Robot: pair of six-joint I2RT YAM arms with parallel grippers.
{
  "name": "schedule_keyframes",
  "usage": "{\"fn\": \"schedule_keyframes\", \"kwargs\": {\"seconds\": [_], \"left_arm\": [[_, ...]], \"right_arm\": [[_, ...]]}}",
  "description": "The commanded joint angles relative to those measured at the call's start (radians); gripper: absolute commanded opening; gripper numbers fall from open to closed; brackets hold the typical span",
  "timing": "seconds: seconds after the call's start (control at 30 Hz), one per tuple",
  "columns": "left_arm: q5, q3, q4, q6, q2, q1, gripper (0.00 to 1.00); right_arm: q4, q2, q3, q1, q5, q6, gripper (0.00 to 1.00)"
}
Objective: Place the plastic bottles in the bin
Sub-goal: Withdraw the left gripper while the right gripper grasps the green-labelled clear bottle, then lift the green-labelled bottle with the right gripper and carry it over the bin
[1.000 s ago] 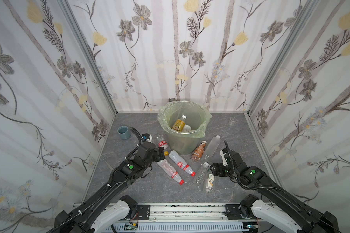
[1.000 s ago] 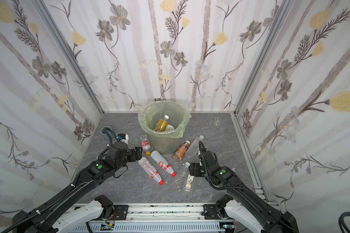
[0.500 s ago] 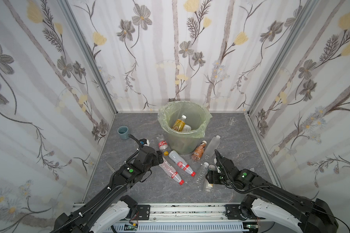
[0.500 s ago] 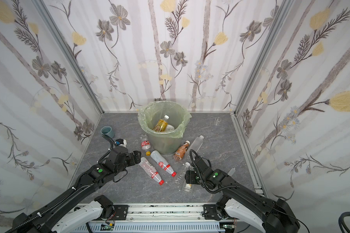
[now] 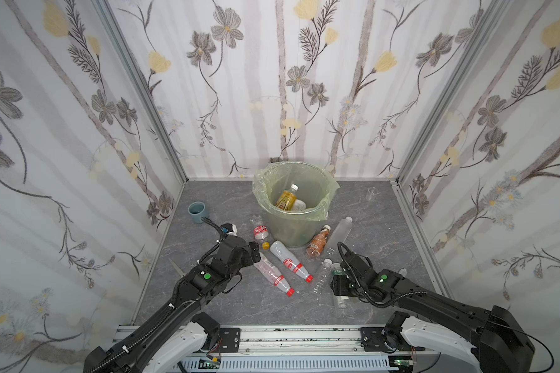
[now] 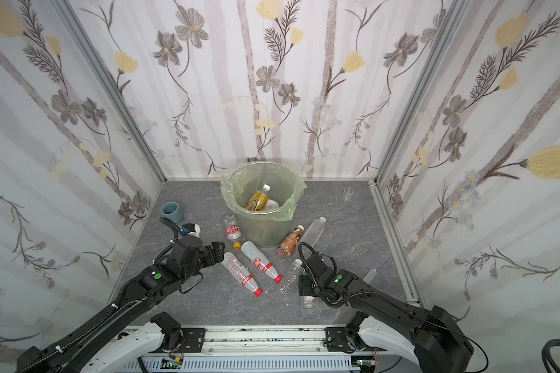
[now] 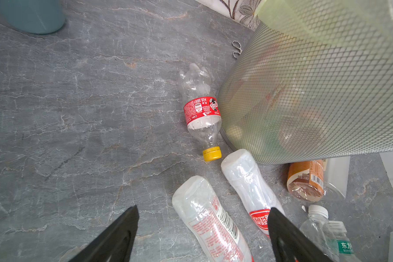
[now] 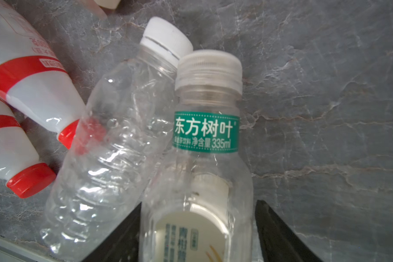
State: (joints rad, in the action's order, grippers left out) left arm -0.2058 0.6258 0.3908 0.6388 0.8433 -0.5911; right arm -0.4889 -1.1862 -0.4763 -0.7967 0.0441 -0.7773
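**Right fingers astride the green-banded bottle, well short of the bin**

The green-banded bottle (image 8: pixel 207 131) lies flat on the bench (image 5: pixel 256 310), on the robot's side of the bin (image 5: pixel 288 231) and a little to its right. It is well away from the bin wall. Its long axis runs roughly toward the bin, with the cap end nearer the bin and the base toward the robot.

The right fingers (image 8: pixel 279 233) stand one on each side of its body, across that axis, down by the cream label. Each sits just beside the clear wall, and I cannot tell whether they already press it or a sliver of gap remains. The coming lift turns on this crossing: the fingers span the short way, so a squeeze should catch the body squarely.

A crumpled clear bottle (image 8: pixel 114 140) with a white cap lies against one flank, and one finger stands between the two. I judge it may get dragged along.

The target looks empty and thin-walled. It has a broad ribbed pale cap, a green band with white characters at the shoulder and a cream label lower down, and it would probably dent under a hard grip.

The left fingers (image 7: pixel 114 238) are spread wide and hold nothing. They hover over the base of a red-capped bottle (image 7: pixel 204 211) that lies before the bin on its left side. The right arm is plainly the nearer one. An amber bottle (image 5: pixel 285 198) already rests inside the bin.
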Motion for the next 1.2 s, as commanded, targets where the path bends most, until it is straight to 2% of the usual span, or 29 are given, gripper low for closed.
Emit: {"fn": "schedule_keyframes", "kwargs": {"seconds": [0.0, 0.37, 0.5, 0.7, 0.9, 1.17], "left_arm": [[0.000, -0.004, -0.007, 0.007, -0.012, 0.001, 0.90], [0.037, -0.035, -0.006, 0.030, -0.059, 0.001, 0.91], [0.050, -0.040, -0.006, 0.033, -0.060, 0.001, 0.90], [0.060, -0.044, -0.007, 0.038, -0.062, 0.002, 0.90], [0.080, -0.044, -0.007, 0.039, -0.070, 0.001, 0.91], [0.089, -0.051, -0.006, 0.041, -0.072, 0.001, 0.90]], "right_arm": [[0.022, -0.017, 0.001, -0.001, 0.041, -0.012, 0.73], [0.025, -0.051, -0.023, -0.001, 0.099, -0.010, 0.63], [0.002, -0.011, -0.041, -0.001, 0.116, -0.009, 0.59], [-0.062, 0.068, -0.111, 0.001, 0.186, -0.002, 0.57], [-0.111, 0.115, -0.225, 0.018, 0.206, 0.073, 0.57], [-0.128, 0.099, -0.467, 0.119, 0.164, 0.244, 0.57]]}}
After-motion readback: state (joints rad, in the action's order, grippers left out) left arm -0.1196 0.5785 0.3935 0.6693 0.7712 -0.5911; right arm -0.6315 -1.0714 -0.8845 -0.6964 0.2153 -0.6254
